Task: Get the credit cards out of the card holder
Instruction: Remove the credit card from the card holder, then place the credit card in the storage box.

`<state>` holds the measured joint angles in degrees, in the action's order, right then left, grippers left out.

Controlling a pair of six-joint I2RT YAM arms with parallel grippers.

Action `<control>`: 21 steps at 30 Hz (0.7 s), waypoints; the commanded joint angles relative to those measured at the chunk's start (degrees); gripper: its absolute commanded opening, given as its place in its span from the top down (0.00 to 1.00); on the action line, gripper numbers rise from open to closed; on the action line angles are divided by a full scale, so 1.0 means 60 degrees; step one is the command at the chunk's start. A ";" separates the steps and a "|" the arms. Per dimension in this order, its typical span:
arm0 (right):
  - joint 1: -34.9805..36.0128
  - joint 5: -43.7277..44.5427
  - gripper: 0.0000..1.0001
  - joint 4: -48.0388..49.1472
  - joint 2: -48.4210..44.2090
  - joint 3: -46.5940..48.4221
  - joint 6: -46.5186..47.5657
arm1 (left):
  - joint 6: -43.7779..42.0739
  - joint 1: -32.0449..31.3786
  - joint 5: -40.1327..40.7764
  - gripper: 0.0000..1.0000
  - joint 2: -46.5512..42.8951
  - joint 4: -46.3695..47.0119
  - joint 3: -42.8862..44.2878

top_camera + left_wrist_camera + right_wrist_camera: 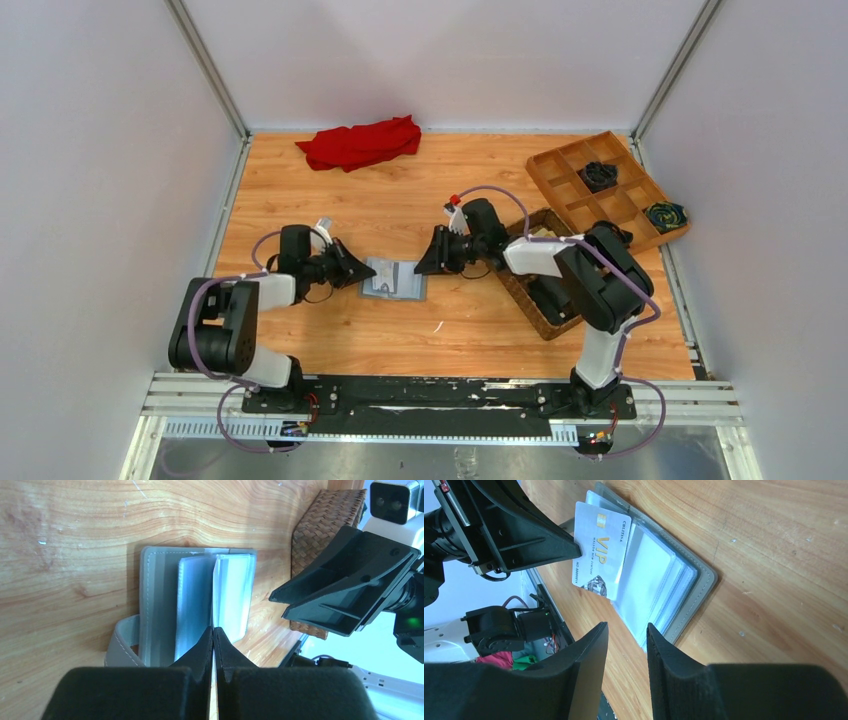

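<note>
The grey card holder (394,279) lies open on the wooden table between my two grippers, its clear sleeves fanned out (659,585). My left gripper (214,630) is shut on the edge of a pale credit card (599,550) with gold "VIP" lettering. The card is tilted up, still over the holder's left part. In the left wrist view the card (218,595) shows nearly edge-on above the holder (155,605). My right gripper (626,630) is open and empty, just off the holder's right edge, pointing at it. No tan-gold card is in view.
A brown woven basket (545,300) lies under my right arm at the right. A wooden divided tray (600,185) with dark items stands at the back right. A red cloth (360,143) lies at the back. White walls enclose the table.
</note>
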<state>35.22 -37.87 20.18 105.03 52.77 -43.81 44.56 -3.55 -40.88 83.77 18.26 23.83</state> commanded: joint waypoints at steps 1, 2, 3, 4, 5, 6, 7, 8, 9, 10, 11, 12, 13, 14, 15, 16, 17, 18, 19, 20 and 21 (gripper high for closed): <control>-0.0213 -0.0010 0.61 -0.0751 -0.0546 0.0193 0.0452 | 0.0068 0.0055 -0.0096 1.00 -0.0614 -0.0297 0.0129; -0.0256 -0.0047 0.61 -0.0782 -0.0600 0.0209 0.0467 | 0.0104 0.0062 -0.0155 1.00 -0.0733 -0.0327 0.0129; -0.0293 -0.0088 0.60 -0.0798 -0.0682 0.0200 0.0475 | 0.0166 0.0053 -0.0213 1.00 -0.0847 -0.0344 0.0122; -0.0330 -0.0110 0.59 -0.0826 -0.0727 0.0219 0.0501 | 0.0219 0.0060 -0.0261 1.00 -0.0975 -0.0375 0.0108; -0.0344 -0.0137 0.58 -0.0927 -0.0789 0.0247 0.0519 | 0.0288 0.0051 -0.0323 1.00 -0.1112 -0.0377 0.0082; -0.0371 -0.0220 0.57 -0.0992 -0.0815 0.0280 0.0501 | 0.0363 0.0057 -0.0364 1.00 -0.1255 -0.0378 0.0041; -0.0376 -0.0355 0.57 -0.1005 -0.0822 0.0317 0.0472 | 0.0425 0.0050 -0.0386 1.00 -0.1399 -0.0389 -0.0021; -0.0379 -0.0455 0.56 -0.0998 -0.0816 0.0341 0.0441 | 0.0477 0.0061 -0.0405 1.00 -0.1549 -0.0392 -0.0104; -0.0379 -0.0544 0.55 -0.0930 -0.0814 0.0337 0.0365 | 0.0514 0.0059 -0.0413 1.00 -0.1680 -0.0392 -0.0175; -0.0388 -0.0663 0.55 -0.0727 -0.0817 0.0287 0.0242 | 0.0558 0.0053 -0.0456 1.00 -0.1797 -0.0392 -0.0235; -0.0386 -0.0773 0.54 -0.0517 -0.0828 0.0230 0.0115 | 0.0601 0.0059 -0.0515 1.00 -0.1885 -0.0392 -0.0281; -0.0384 -0.0917 0.49 -0.0271 -0.0835 0.0160 -0.0021 | 0.0656 0.0058 -0.0568 1.00 -0.1950 -0.0392 -0.0295; -0.0389 -0.1082 0.45 0.0036 -0.0839 0.0077 -0.0194 | 0.0696 0.0062 -0.0646 1.00 -0.2030 -0.0392 -0.0288; -0.0386 -0.1243 0.43 0.0254 -0.0847 0.0031 -0.0335 | 0.0723 0.0051 -0.0750 1.00 -0.2130 -0.0392 -0.0264; -0.0378 -0.1390 0.43 0.0406 -0.0828 0.0000 -0.0448 | 0.0756 0.0036 -0.0815 1.00 -0.2195 -0.0392 -0.0222; -0.0383 -0.1505 0.43 0.0498 -0.0813 -0.0006 -0.0504 | 0.0782 0.0013 -0.0898 1.00 -0.2262 -0.0392 -0.0173; -0.0378 -0.1618 0.43 0.0601 -0.0814 -0.0027 -0.0562 | 0.0798 -0.0044 -0.0973 1.00 -0.2311 -0.0392 -0.0114; -0.0385 -0.1702 0.43 0.0790 -0.0839 -0.0115 -0.0659 | 0.0824 -0.0123 -0.1041 1.00 -0.2339 -0.0392 -0.0050; -0.0385 -0.1771 0.43 0.0991 -0.0860 -0.0198 -0.0754 | 0.0854 -0.0221 -0.1075 1.00 -0.2373 -0.0392 -0.0003; -0.0389 -0.1840 0.43 0.1212 -0.0877 -0.0272 -0.0853 | 0.0888 -0.0323 -0.1073 1.00 -0.2409 -0.0392 0.0030; -0.0386 -0.1911 0.43 0.1520 -0.0885 -0.0373 -0.0994 | 0.0914 -0.0414 -0.1068 1.00 -0.2461 -0.0392 0.0051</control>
<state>33.56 -45.41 22.92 101.10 52.88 -46.48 48.82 -4.29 -44.99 70.32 16.45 22.94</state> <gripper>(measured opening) 0.570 0.003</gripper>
